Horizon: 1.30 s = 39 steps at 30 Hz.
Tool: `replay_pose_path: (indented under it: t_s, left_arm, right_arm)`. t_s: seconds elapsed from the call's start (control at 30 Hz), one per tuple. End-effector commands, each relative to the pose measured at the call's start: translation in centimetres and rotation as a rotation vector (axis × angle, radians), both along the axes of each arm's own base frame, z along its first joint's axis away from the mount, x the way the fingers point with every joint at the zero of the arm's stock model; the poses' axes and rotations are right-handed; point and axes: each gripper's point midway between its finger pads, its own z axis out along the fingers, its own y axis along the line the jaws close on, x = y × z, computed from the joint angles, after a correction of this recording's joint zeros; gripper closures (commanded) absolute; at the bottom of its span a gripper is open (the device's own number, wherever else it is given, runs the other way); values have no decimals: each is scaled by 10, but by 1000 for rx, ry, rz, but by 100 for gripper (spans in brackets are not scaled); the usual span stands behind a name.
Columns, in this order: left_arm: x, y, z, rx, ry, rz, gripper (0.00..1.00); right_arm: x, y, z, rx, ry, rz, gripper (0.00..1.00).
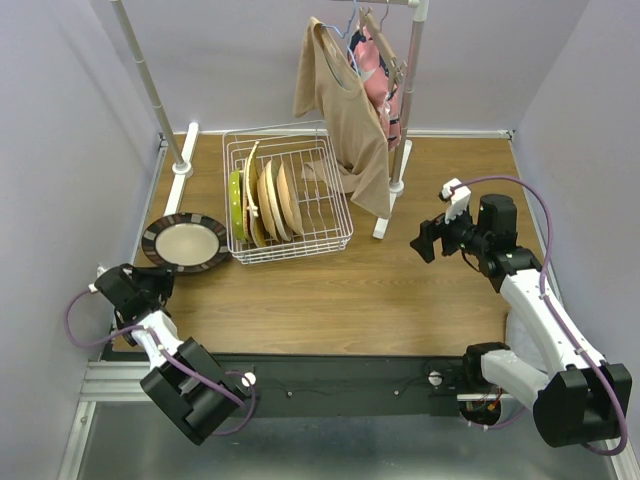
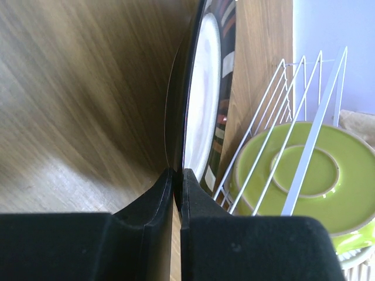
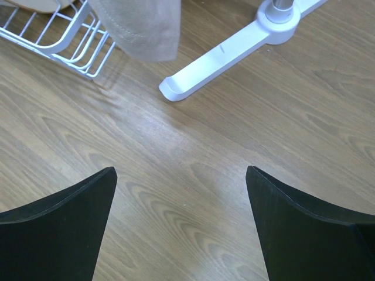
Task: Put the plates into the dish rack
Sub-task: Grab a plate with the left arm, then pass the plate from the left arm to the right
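A dark-rimmed beige plate (image 1: 186, 242) is held up off the table at its left, just left of the white wire dish rack (image 1: 330, 243). My left gripper (image 1: 160, 281) is shut on this plate's near rim; in the left wrist view the fingers (image 2: 177, 184) pinch the plate's (image 2: 202, 105) edge. The rack holds several plates on edge: a lime one (image 1: 237, 206) (image 2: 304, 175) at the left, then cream and beige ones (image 1: 273, 200). My right gripper (image 1: 437, 238) is open and empty above bare wood (image 3: 181, 193), right of the rack.
A white clothes-rail stand (image 1: 408, 110) behind the rack carries a tan shirt (image 1: 345, 110) hanging over the rack's back right corner. Its foot (image 3: 234, 47) lies ahead of my right gripper. A second stand pole (image 1: 152, 90) rises at the back left. Walls close both sides.
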Motion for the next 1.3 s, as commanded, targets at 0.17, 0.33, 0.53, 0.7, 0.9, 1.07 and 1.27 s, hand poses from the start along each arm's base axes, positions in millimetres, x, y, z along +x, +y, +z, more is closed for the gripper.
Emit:
replay_pose_path:
  t_s: [0.17, 0.33, 0.53, 0.7, 0.9, 1.07, 1.27]
  left_arm:
    - [25, 6, 49, 67, -110, -131, 100]
    - [30, 9, 58, 60, -125, -132, 100]
    - [33, 3, 65, 24, -168, -155, 100]
    - [37, 1, 78, 15, -214, -168, 100]
    - [42, 5, 105, 22, -280, -154, 100]
    - [46, 8, 123, 40, -310, -158, 100]
    - [48, 11, 138, 52, -334, -149, 100]
  right_arm:
    - [-17, 17, -4, 37, 37, 128, 0]
    - [-22, 21, -6, 42, 49, 162, 0]
    - [-25, 26, -7, 48, 58, 188, 0]
    - [-33, 35, -5, 82, 72, 251, 0]
    - [-39, 41, -7, 102, 91, 296, 0]
    - [-39, 41, -9, 101, 93, 301, 0]
    - [-41, 42, -9, 104, 96, 308, 0]
